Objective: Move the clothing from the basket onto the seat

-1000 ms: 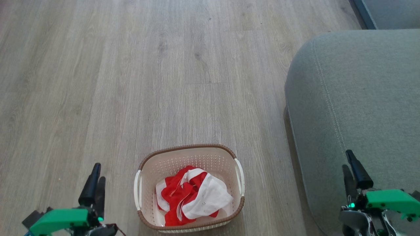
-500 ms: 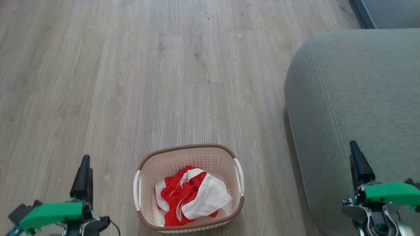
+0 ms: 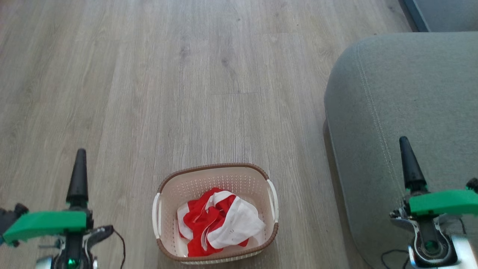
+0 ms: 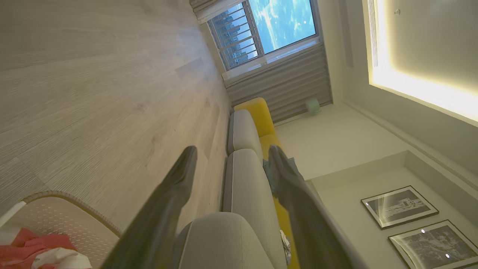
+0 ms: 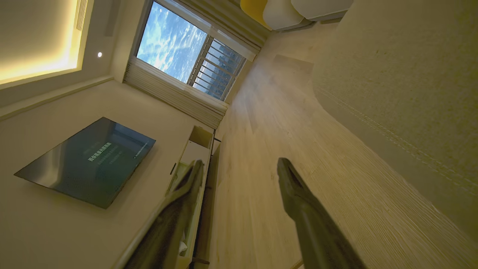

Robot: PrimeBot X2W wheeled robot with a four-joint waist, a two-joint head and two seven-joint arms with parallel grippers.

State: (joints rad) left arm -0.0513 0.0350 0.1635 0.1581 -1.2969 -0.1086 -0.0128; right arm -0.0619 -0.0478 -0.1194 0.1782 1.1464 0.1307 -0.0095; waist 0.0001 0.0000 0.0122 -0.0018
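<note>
From the head: clothing (image 3: 218,224) heaped in the basket (image 3: 213,165) on the floor (image 3: 186,74), seat (image 3: 410,93) off to its right. Left wrist: left jaws gape, empty. Right wrist: right jaws gape, empty; the screen's (image 5: 86,160) writing is unreadable.

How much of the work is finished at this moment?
Nothing done: the clothing lies bunched in the basket, none on the visible seat. In hand: nothing; the left gripper and right gripper have open, empty jaws. Left: every garment to move.
</note>
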